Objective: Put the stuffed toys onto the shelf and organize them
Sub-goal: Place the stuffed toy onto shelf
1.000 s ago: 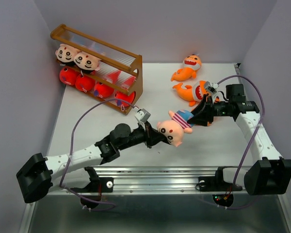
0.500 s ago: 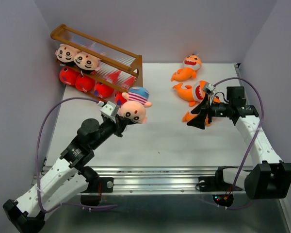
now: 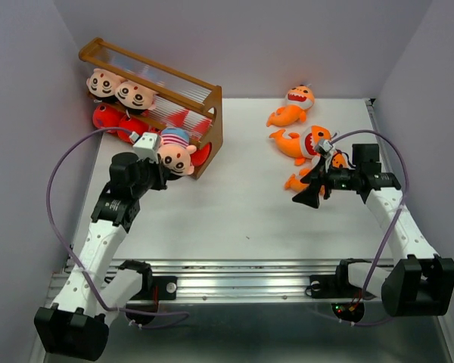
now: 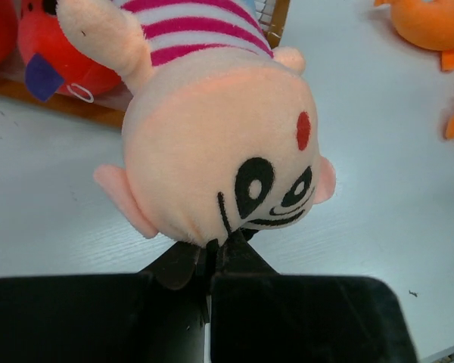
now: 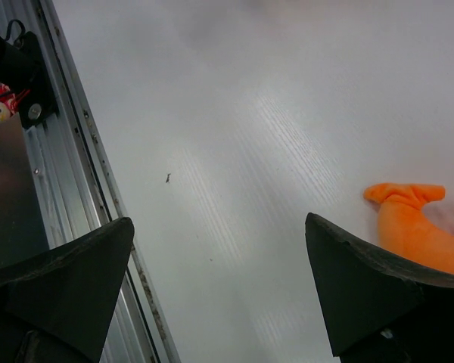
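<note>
Clamping a striped-shirt boy toy (image 3: 175, 151) by the head, the left gripper (image 3: 159, 162) holds it above the table (image 3: 242, 212), just in front of the right end of the shelf (image 3: 216, 125). Whether toy and shelf touch I cannot tell. Two more boy toys (image 3: 102, 82) sit on the middle tier at its left end. Red sharks (image 3: 106, 117) line the bottom tier; at least three show, part of the row being hidden behind the held toy. Three orange sharks (image 3: 291, 106) lie on the table at the right, the nearest partly behind the right gripper (image 3: 306, 198), whose jaws stand wide apart above the table.
</note>
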Motion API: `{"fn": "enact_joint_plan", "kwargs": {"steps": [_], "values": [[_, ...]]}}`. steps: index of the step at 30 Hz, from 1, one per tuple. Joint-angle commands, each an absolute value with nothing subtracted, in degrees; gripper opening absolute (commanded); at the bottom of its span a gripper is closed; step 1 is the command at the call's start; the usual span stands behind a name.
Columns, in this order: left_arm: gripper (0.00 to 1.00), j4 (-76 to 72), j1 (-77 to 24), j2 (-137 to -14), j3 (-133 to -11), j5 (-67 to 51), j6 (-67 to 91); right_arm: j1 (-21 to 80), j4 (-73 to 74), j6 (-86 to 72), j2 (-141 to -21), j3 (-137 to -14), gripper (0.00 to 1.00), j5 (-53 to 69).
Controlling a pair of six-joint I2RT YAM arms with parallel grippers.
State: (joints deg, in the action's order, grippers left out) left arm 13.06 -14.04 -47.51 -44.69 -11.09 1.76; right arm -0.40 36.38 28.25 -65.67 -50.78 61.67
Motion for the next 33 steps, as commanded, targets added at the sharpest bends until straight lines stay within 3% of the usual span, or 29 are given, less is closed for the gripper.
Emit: {"fn": "enact_joint_plan", "kwargs": {"steps": [1,10,33], "values": [[0.00,7.14,-8.45,-48.43,-47.02,-16.07,1.14,-0.79,33.66,29.36,-62.84,-50.80,1.00,60.56],[0.00,-1.31,-4.83,-59.32,-53.69,-21.18,4.66,-0.79,33.66,29.27,-62.84,-50.10,1.00,61.87],[0.00,-3.51,-2.29,-84.10,-72.24,-22.68,2.90,-0.79,33.66,29.79,-63.10,-49.92,1.00,61.26]]}}
